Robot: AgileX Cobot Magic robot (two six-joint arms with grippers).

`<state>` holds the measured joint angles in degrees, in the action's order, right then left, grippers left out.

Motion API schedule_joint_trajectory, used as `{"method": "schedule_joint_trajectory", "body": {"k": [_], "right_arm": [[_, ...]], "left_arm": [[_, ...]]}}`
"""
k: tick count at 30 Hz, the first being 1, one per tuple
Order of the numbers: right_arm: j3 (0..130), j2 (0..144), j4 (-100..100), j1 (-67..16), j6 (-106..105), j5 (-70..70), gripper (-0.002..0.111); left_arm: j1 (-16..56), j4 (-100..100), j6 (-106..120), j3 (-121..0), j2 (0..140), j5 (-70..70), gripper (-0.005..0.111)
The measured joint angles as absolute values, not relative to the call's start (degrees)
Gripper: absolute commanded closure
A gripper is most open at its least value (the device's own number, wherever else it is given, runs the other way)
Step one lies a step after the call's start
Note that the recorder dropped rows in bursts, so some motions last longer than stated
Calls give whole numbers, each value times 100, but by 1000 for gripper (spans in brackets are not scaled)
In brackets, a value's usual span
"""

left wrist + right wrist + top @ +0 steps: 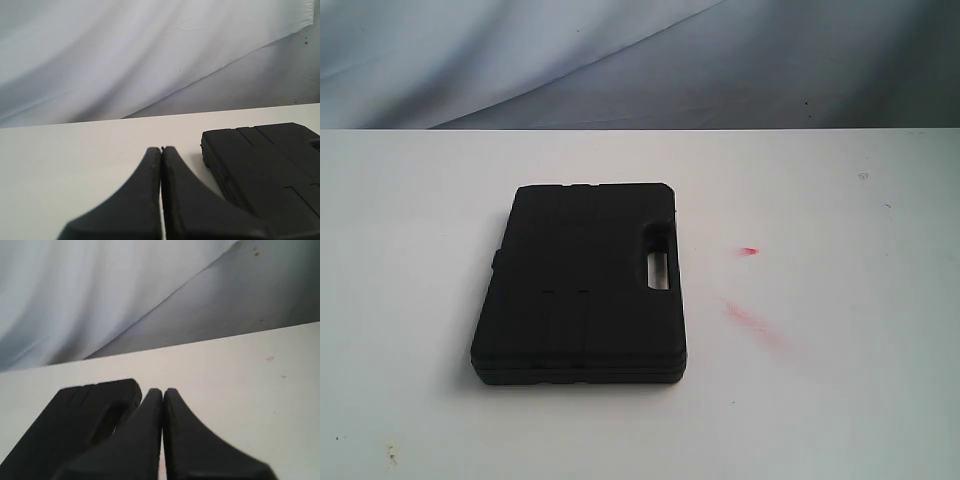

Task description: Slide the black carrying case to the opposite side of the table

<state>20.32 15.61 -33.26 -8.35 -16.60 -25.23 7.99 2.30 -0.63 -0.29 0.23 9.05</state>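
Exterior view: one black case (pixel 582 285) on table (pixel 840 400); both closed: left tool (pixel 161 149), right tool (pixel 163 390).

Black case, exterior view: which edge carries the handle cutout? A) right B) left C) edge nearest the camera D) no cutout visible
A: the handle cutout runs along the right edge of the black carrying case, the side facing the red smears on the table.

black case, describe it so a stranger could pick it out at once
Find the wide white table before a draped grey backdrop. Just left of its centre in the exterior view lies the flat black carrying case. Its dark slab shape and the handle cut-out on the side facing the red smears set it apart.
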Motion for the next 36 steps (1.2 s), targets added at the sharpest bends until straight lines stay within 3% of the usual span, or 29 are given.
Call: {"method": "schedule_joint_trajectory", "body": {"k": [5, 19, 36], "right_arm": [[3049, 3293, -4346, -835, -3173, -3138, 108], [4685, 6301, -4378, -852, -3259, -3311, 108], [6084, 8789, -1505, -3158, -43, -2966, 108]], "left_arm": [[799, 230, -63, -29, 23, 905, 107], [799, 230, -73, -29, 23, 905, 107], [799, 230, -73, -29, 23, 905, 107]]}}
